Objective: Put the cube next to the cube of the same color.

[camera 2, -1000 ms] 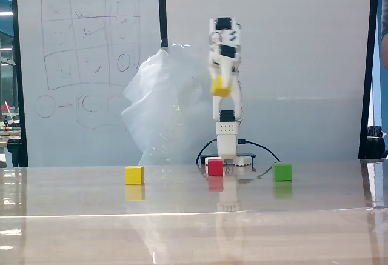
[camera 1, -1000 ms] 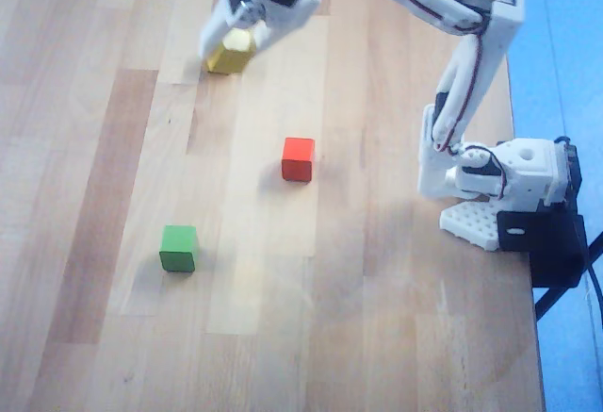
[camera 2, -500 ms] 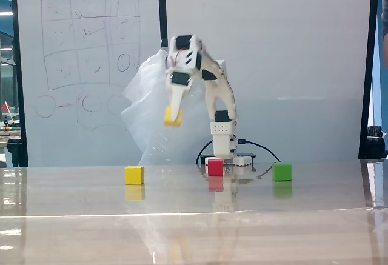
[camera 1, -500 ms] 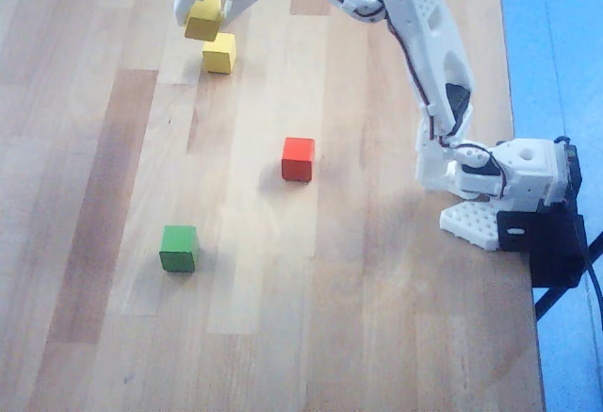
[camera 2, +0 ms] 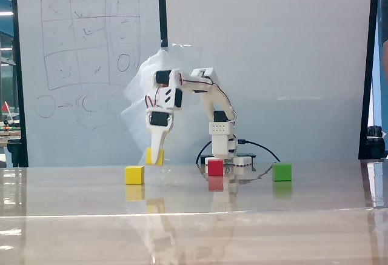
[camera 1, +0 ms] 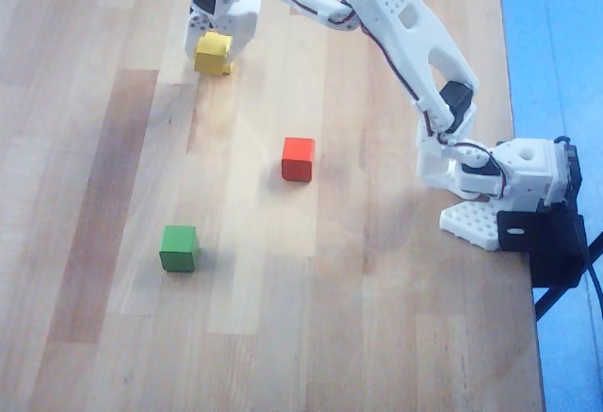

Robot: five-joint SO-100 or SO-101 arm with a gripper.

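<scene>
At far left of the fixed view, the second small yellow plain-faced cube [camera 2: 134, 174] is sitting on the wooden table [camera 2: 194, 216], apart from the white two-finger gripper [camera 2: 156, 156]. The gripper is closing around the first yellow cube [camera 2: 150, 156], apparently lifted; that cube [camera 1: 213, 53] shows overhead. Partner lies leftward, toward the camera. No containers present.

no readable text, whiteboard [camera 2: 85, 65] bears only hand-drawn grid, circles, arrows
</scene>
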